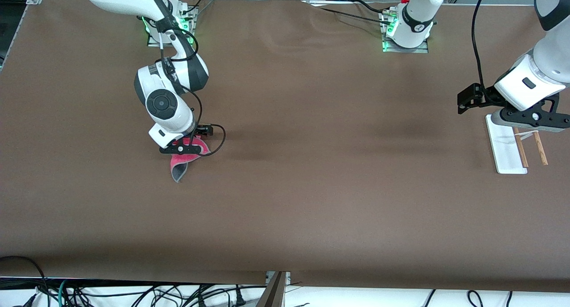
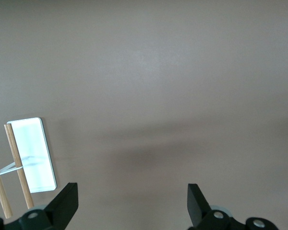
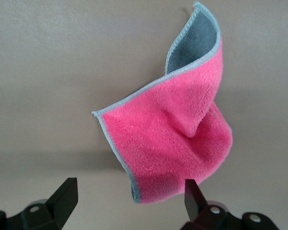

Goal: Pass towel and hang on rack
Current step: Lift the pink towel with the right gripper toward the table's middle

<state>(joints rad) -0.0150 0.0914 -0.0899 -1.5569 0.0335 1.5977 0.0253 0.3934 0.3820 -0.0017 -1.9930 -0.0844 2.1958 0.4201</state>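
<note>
Pink towel: crumpled on the brown bench, toward the right arm's end. Right end effector: arm bent down over towel, fingers spread, holding nothing. Left end effector: over rack, fingers wide, empty.

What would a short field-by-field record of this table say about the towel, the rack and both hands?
towel: pink towel crumpled on the table toward the right arm's end, grey underside turned up at one corner
rack: rack at the left arm's end, nothing on its rods
right hand: right hand open, directly above the towel, not gripping it
left hand: left hand open, holding nothing, above the rack
</note>
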